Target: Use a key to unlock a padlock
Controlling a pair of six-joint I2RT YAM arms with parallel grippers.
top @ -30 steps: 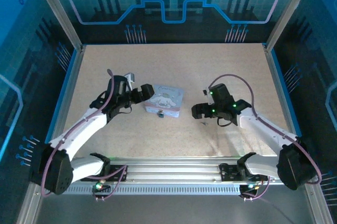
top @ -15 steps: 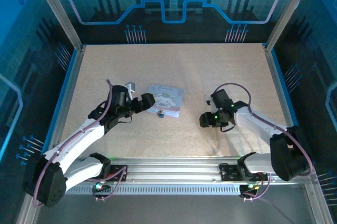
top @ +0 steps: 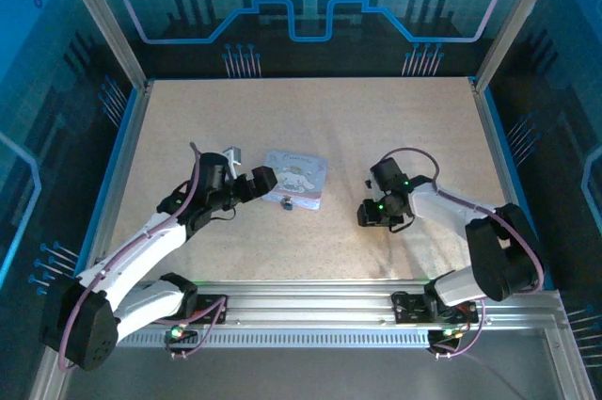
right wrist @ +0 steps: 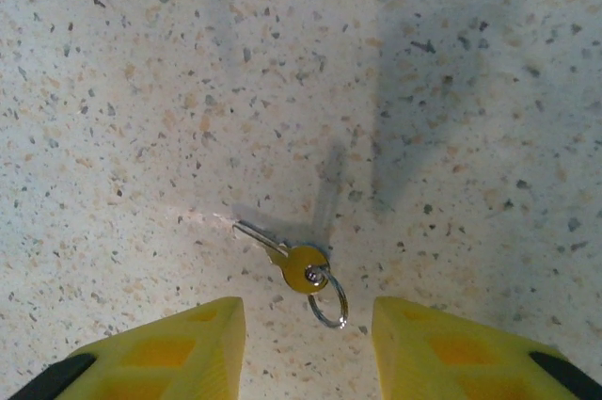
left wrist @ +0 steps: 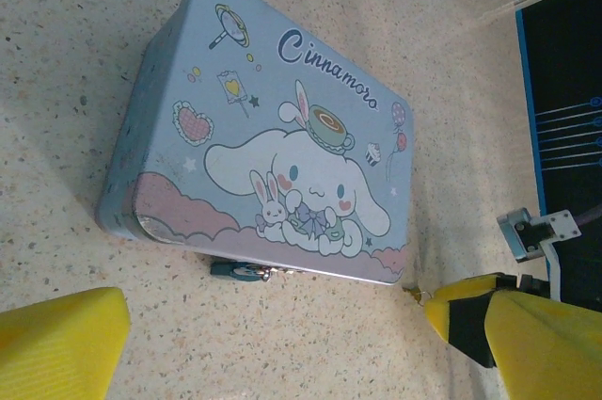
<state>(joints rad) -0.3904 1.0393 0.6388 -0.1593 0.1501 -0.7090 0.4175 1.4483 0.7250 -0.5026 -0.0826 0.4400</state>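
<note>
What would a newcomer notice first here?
The pale blue cartoon tin sits mid-table with a tiny dark padlock at its front edge. The left claw is open to the left of it. To the right, a small brass-headed key on a ring lies flat on the speckled table, at the gap between the parted yellow fingers of the right claw.

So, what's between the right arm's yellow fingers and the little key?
Only bare speckled table. The right wrist view shows the key lying just ahead of the right gripper, untouched.
</note>
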